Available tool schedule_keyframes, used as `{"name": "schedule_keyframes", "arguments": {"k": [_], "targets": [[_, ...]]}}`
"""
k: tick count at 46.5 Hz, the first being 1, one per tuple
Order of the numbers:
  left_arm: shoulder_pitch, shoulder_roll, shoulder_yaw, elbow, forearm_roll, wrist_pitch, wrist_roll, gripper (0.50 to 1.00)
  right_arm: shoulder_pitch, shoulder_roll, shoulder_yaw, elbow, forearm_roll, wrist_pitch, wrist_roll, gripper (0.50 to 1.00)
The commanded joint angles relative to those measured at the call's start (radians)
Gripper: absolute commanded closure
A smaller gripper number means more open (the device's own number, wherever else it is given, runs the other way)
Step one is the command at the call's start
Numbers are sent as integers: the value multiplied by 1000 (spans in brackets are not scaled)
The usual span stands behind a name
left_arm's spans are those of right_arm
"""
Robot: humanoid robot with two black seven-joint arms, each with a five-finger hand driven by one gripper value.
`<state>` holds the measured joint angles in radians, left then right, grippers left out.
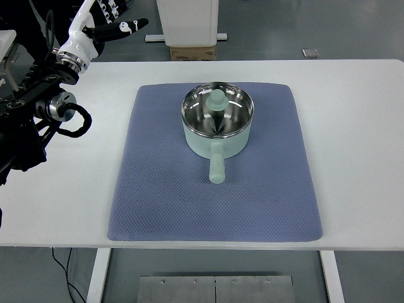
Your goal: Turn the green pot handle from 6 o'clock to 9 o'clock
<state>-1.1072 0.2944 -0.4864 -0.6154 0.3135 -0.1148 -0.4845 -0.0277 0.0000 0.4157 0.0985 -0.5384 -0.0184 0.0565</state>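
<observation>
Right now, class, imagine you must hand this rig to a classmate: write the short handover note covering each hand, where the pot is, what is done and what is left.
Left hand: raised at the top left, off the table's far edge, holding nothing; whether its fingers are open or shut is unclear.
Right hand: not in view.
Green pot: upright on the blue mat, in the mat's far half. Its handle points straight toward the robot, at 6 o'clock.
Done: nothing yet; the pot is untouched.
Left: reach the handle and turn the pot until the handle points left, at 9 o'clock.
</observation>
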Motion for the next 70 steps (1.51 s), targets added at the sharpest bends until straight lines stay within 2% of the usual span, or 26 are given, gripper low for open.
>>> {"name": "schedule_keyframes", "arguments": {"k": [1,6,13,19,29,36,45,48,54,63,70], "targets": [[-2,29,0,-76,21,-3,0,500,0,0,0,-2,0,0,0,500],[-6,34,0,-147,67,-3,0,500,0,0,0,-2,0,0,0,500],[-26,37,2,-184,222,-26,6,500,0,0,0,-2,0,0,0,500],[-49,45,2,-187,346,-120,30,500,0,0,0,1,0,0,0,500],[-123,60,2,-213,636,-221,29,500,0,0,0,1,0,0,0,500],[-192,60,3,-214,727,-305,18,500,0,0,0,-2,0,0,0,500],[-260,48,20,-288,887,-420,15,500,0,0,0,-2,0,0,0,500],[-263,46,35,-325,967,-425,0,500,0,0,0,-2,0,0,0,500],[-278,45,77,-414,1067,-427,-72,500,0,0,0,1,0,0,0,500],[-321,51,167,-504,1234,-425,-126,500,0,0,0,-2,0,0,0,500],[-373,55,227,-543,1328,-419,-126,500,-1,0,0,-2,0,0,0,500]]}}
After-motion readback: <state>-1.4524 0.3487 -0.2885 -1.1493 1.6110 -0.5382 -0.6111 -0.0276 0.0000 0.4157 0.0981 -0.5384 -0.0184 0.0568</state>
